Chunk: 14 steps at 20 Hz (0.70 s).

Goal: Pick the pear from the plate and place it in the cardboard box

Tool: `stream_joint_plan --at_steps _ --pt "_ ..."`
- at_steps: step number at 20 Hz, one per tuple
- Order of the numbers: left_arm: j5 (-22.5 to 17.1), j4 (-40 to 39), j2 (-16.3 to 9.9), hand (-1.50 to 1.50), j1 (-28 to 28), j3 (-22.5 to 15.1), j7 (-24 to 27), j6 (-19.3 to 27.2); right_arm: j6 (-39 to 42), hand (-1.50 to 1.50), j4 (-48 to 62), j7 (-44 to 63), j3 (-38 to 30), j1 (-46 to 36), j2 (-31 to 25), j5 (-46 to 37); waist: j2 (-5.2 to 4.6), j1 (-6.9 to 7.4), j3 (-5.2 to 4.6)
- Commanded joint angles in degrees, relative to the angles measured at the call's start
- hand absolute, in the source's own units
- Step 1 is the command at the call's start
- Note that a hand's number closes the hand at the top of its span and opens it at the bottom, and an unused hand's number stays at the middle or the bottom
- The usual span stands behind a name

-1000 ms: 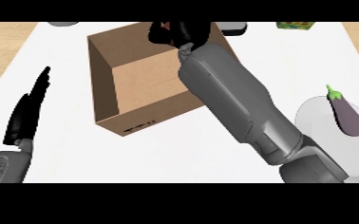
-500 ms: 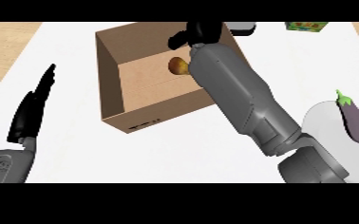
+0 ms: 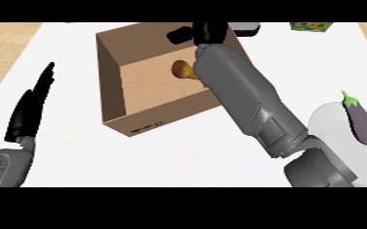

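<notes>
— Pear (image 3: 182, 69) now lies on the floor of the cardboard box (image 3: 114, 85), w/ our right hand (image 3: 204, 33) up over the far wall; 1 s ago it hid in that hand.

— Right hand's fingers?

— Relaxed, spread, holding nothing. Forearm crosses the box's right wall.

— Left hand (image 3: 32, 106)?

— Resting at left edge, fingers straight, pressed together. Plate (image 3: 329, 123) at right carries an eggplant (image 3: 355, 119). Green item (image 3: 309, 26) sits far right.
</notes>
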<state>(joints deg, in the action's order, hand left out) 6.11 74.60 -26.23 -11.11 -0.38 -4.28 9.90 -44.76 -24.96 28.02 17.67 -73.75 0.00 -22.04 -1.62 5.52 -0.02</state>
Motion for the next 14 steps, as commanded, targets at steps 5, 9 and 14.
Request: stream_joint_plan --at_steps 5,9,14 --pt "-0.13 -2.54 -0.27 0.00 3.16 2.59 3.37 0.48 -10.82 -1.50 -6.04 -11.11 -3.81 4.68 0.00 6.74 0.99 -2.84 0.02" --pt "-1.08 -0.58 -1.06 0.00 2.96 3.76 0.38 -1.32 -7.71 -1.50 -11.59 -16.22 -7.05 9.03 0.00 8.92 1.55 -4.84 0.06" --pt "-0.04 -2.38 -0.33 0.00 4.31 5.27 1.71 0.62 -5.33 -1.50 -23.33 -10.97 -5.06 18.16 -5.32 7.30 2.19 -6.99 0.03"
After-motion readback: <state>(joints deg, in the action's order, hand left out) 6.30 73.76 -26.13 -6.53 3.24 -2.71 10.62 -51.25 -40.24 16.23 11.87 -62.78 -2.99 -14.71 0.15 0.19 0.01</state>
